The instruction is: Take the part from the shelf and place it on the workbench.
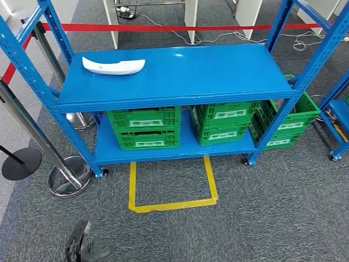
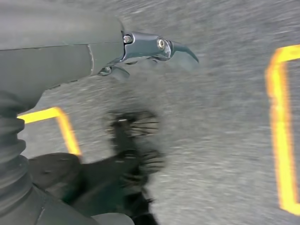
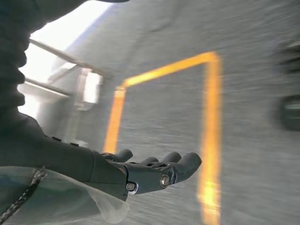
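Down low, nearest the robot, the left hand (image 1: 78,243) hangs over the carpet (image 1: 267,218), well short of the shelf (image 1: 176,73). From its wrist camera the fingers (image 2: 155,47) lie fairly straight with nothing in them, so it looks open and empty. The right hand (image 3: 155,171) hangs over the carpet as well, fingers stretched out and slightly spread, holding nothing.

A little further on, a yellow tape square (image 1: 170,188) marks the floor right at the foot of the shelf. Behind it, on the shelf's lower board, sit green crates (image 1: 144,128).

Further still, on the top board near its left end, lies the part (image 1: 113,66): a long, white, shallow piece, flat on the blue surface with nothing touching it. Its long axis runs along the length of the shelf, left to right, with the more tapered end pointing towards the left post and the blunter end towards the middle of the shelf.

By the look of it, it is a thin moulded shell, probably light and stiff, with a smooth, possibly slippery skin. I would take it around the middle, fingers across the narrow width, so it does not tip or slide. Too hard a squeeze could flex it.
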{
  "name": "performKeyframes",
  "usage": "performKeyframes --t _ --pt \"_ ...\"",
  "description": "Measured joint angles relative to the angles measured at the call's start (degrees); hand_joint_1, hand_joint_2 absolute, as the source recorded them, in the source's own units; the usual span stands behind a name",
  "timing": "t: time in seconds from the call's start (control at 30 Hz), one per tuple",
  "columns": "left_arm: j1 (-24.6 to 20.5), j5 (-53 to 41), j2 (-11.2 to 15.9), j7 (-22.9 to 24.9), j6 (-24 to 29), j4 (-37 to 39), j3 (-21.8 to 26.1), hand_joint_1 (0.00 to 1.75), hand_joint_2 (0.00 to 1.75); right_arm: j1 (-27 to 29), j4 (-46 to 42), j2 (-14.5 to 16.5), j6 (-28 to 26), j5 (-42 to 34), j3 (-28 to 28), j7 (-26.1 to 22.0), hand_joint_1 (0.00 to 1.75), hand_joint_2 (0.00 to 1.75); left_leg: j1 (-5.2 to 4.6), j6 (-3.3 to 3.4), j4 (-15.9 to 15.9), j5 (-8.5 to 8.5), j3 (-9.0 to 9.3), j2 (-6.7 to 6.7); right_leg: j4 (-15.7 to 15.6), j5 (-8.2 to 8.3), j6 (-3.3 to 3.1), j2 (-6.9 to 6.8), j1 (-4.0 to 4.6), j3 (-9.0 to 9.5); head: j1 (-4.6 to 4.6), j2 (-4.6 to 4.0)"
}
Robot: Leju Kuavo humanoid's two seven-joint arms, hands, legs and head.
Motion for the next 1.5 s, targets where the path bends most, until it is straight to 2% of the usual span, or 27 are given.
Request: performKeyframes --t 0.03,0.07,0.13,0.2,0.3,0.33,0.37,0.4,0.47,0.53,0.67,0.7,0.77,0.83,0.87,0.9,0.97,1.0,1.07,1.13,1.2,1.27,1.33,1.37,1.4,1.43,1.5 --pt "1.34 0.00 -0.05 0.04 -0.01 1.16 0.00 0.00 1.75 -1.51 -1.24 0.00 0.00 0.01 0.00 -0.05 0.00 1.75 -0.09 -0.22 0.03 -0.07 -0.06 0.13 -2.12 0.58 -0.18 -0.04 0.10 1.16 -0.01 0.00" --pt "2.85 0.00 -0.11 0.08 -0.01 2.61 0.00 0.00 1.75 -3.13 -2.72 0.01 0.00 0.01 0.00 -0.08 0.00 1.75 -0.16 -0.45 0.04 -0.10 -0.12 0.27 -2.81 0.60 -0.27 -0.06 0.20 1.61 -0.02 0.00" --pt "6.18 0.00 -0.14 0.16 0.00 5.97 -0.01 0.00 1.75 -6.45 -6.09 0.06 0.01 0.01 0.00 -0.12 0.00 1.75 -0.08 -0.93 0.12 -0.21 0.05 0.43 -3.04 0.82 -0.61 0.03 0.14 1.60 0.02 0.00" --pt "9.48 0.00 -0.17 0.19 -0.02 9.59 -0.02 0.00 1.75 -9.66 -9.85 0.14 0.03 0.02 -0.01 -0.14 0.00 1.75 0.02 -1.54 2.15 -1.85 -0.62 0.60 -3.34 1.01 -1.15 0.16 -0.10 1.70 -0.16 0.00" --pt "13.31 -0.24 -0.10 0.15 0.07 14.77 0.22 0.00 1.75 -13.71 -14.90 0.15 -0.06 0.22 -0.39 -0.17 0.00 1.75 0.29 -2.27 12.79 -7.44 -5.47 0.82 -3.43 1.04 -1.51 0.27 -0.20 1.66 -0.43 0.00" --pt "14.01 -0.59 -0.08 0.06 0.21 15.87 0.58 0.00 1.75 -14.57 -15.82 0.15 -0.18 0.55 -0.83 -0.22 0.00 1.75 0.34 -2.40 15.69 -8.35 -6.88 0.84 -3.42 1.03 -1.51 0.16 -0.20 1.66 -0.43 -0.01" --pt "14.36 -1.16 -0.09 -0.13 0.42 16.59 1.13 0.00 1.75 -15.15 -16.35 0.17 -0.38 1.09 -1.46 -0.25 0.00 1.75 0.37 -2.48 16.60 -8.06 -7.40 0.86 -3.41 1.01 -1.49 -0.03 -0.21 1.69 -0.45 -0.01" --pt "14.45 -1.93 -0.11 -0.40 0.75 17.16 1.86 0.00 1.75 -15.53 -16.69 0.21 -0.67 1.85 -2.22 -0.32 0.00 1.75 0.43 -2.49 15.17 -6.63 -6.81 0.90 -3.41 0.98 -1.45 -0.27 -0.22 1.76 -0.45 -0.01" --pt "14.23 -3.72 -0.21 -1.09 1.54 18.04 3.48 0.00 1.75 -15.88 -17.21 0.38 -1.33 3.64 -3.78 -0.55 0.00 1.75 0.56 -2.34 7.45 -2.49 -3.16 1.02 -3.40 0.88 -1.27 -0.64 -0.23 1.93 -0.44 -0.01" --pt "13.89 -5.57 -0.46 -1.78 2.38 18.63 5.22 0.00 1.75 -16.11 -17.44 0.57 -2.04 5.47 -5.46 -1.06 0.00 1.75 0.50 -1.89 1.25 -0.37 -0.25 1.08 -3.24 0.79 -0.80 -0.64 -0.05 1.89 -0.42 -0.01" --pt "13.39 -7.70 -0.89 -2.55 3.38 19.01 7.29 0.00 1.75 -16.13 -17.48 0.70 -2.88 7.75 -7.45 -1.52 0.00 1.75 0.30 -0.42 -0.16 -0.01 0.17 1.20 -2.84 0.49 0.49 -0.55 -0.08 1.59 -0.40 0.00" --pt "13.18 -8.21 -1.02 -2.75 3.59 19.04 7.94 0.00 1.75 -16.14 -17.48 0.75 -3.09 8.25 -8.10 -1.62 0.00 1.75 0.39 0.01 -0.33 0.15 0.19 1.29 -1.51 -0.46 0.74 -0.54 -0.10 0.94 -0.27 0.00" --pt "12.52 -9.72 -1.34 -3.43 4.26 19.13 9.88 0.00 1.75 -16.14 -17.43 1.00 -3.62 9.74 -9.89 -2.01 0.00 1.75 0.43 0.58 -0.48 0.32 0.13 1.44 4.67 -3.96 1.02 -0.52 -0.13 -2.04 -0.01 0.00" --pt "11.80 -11.46 -1.62 -4.30 5.13 19.15 11.94 0.00 1.75 -16.03 -17.25 1.29 -4.30 11.69 -11.75 -2.41 0.00 0.87 0.25 0.80 -0.45 0.31 0.02 1.45 11.89 -6.95 1.15 -0.52 -0.15 -5.39 0.07 0.00" --pt "11.47 -12.35 -1.78 -4.81 5.53 19.15 12.97 0.00 1.75 -15.95 -17.11 1.39 -4.72 12.73 -12.75 -2.57 0.00 0.44 0.17 0.83 -0.44 0.30 0.04 1.44 13.31 -7.01 1.14 -0.52 -0.14 -6.10 0.07 -0.01" --pt "11.10 -13.24 -1.97 -5.34 5.94 19.15 14.11 0.00 1.31 -15.91 -16.95 1.46 -5.16 13.77 -13.82 -2.78 0.00 0.00 0.13 0.83 -0.42 0.27 0.10 1.43 12.42 -5.90 1.06 -0.52 -0.13 -5.72 0.08 -0.01" --pt "10.27 -14.89 -2.41 -6.55 6.65 19.15 16.33 0.00 0.44 -15.92 -16.68 1.63 -5.91 15.66 -15.91 -3.27 0.00 0.00 0.09 0.68 -0.39 0.12 0.36 1.42 5.30 -1.80 0.68 -0.53 -0.12 -2.32 0.09 -0.01" --pt "9.78 -15.62 -2.64 -7.18 6.99 19.15 17.44 0.00 0.00 -15.98 -16.52 1.76 -6.23 16.62 -16.89 -3.49 0.00 0.00 -0.03 0.48 -0.28 -0.02 0.43 1.42 1.39 -0.34 0.49 -0.54 -0.06 -0.45 0.09 0.00" --pt "8.71 -16.95 -3.03 -8.56 7.59 19.13 19.47 0.00 0.00 -16.09 -16.09 2.15 -6.97 18.75 -18.97 -3.96 0.00 0.00 -0.24 -0.05 -0.09 -0.14 0.31 1.42 -2.67 0.49 0.09 -0.50 0.07 1.66 0.04 0.00" --pt "7.68 -18.06 -3.41 -10.07 8.16 18.81 21.34 0.00 0.00 -16.02 -15.48 2.68 -7.80 21.04 -21.39 -4.49 0.00 0.00 -0.26 -0.59 0.00 -0.08 0.13 1.42 -3.05 0.38 -0.36 -0.42 0.11 1.91 -0.02 0.00" --pt "6.82 -18.83 -3.80 -11.59 8.63 18.02 22.86 0.00 0.00 -15.95 -14.86 3.25 -8.59 23.33 -23.77 -5.03 0.00 0.00 -0.16 -1.21 1.07 -1.02 -0.30 1.43 -3.25 0.59 -0.93 -0.44 -0.09 1.92 -0.13 -0.01" --pt "5.89 -19.33 -4.26 -13.10 9.02 16.98 24.09 0.00 0.00 -16.02 -14.23 3.72 -9.42 25.79 -26.18 -5.63 0.00 0.00 0.03 -1.83 6.36 -4.15 -2.62 1.45 -3.38 0.68 -1.39 -0.55 -0.25 1.98 -0.32 -0.01" --pt "5.01 -19.70 -4.78 -14.57 9.45 15.83 25.23 0.00 0.00 -16.05 -13.47 4.15 -10.22 28.26 -28.70 -6.21 0.00 0.00 0.22 -2.21 14.08 -7.31 -6.15 1.45 -3.36 0.62 -1.58 -0.63 -0.21 1.99 -0.40 0.00" --pt "4.67 -19.85 -5.00 -15.28 9.70 15.20 25.77 0.00 0.00 -16.03 -13.07 4.44 -10.57 29.44 -29.95 -6.48 0.00 0.00 0.27 -2.28 16.25 -7.60 -7.21 1.45 -3.35 0.59 -1.62 -0.62 -0.19 2.03 -0.41 0.00" --pt "4.36 -19.96 -5.22 -15.99 9.96 14.53 26.31 0.00 0.00 -16.01 -12.67 4.72 -10.93 30.57 -31.19 -6.76 0.00 0.00 0.29 -2.28 16.23 -6.67 -7.30 1.45 -3.34 0.57 -1.62 -0.57 -0.19 2.12 -0.43 0.00" --pt "4.03 -20.02 -5.40 -16.73 10.22 13.80 26.82 0.00 0.00 -16.01 -12.29 5.03 -11.30 31.74 -32.42 -7.04 0.00 0.00 0.31 -2.20 13.89 -4.71 -6.34 1.45 -3.34 0.52 -1.58 -0.50 -0.20 2.27 -0.43 0.00" --pt "3.28 -20.06 -5.84 -18.30 10.71 12.19 27.58 0.00 0.00 -16.06 -11.59 5.66 -12.10 34.26 -34.91 -7.64 0.00 0.00 0.27 -1.85 6.20 -0.51 -3.04 1.45 -3.29 0.35 -1.33 -0.41 -0.09 2.52 -0.42 0.00"
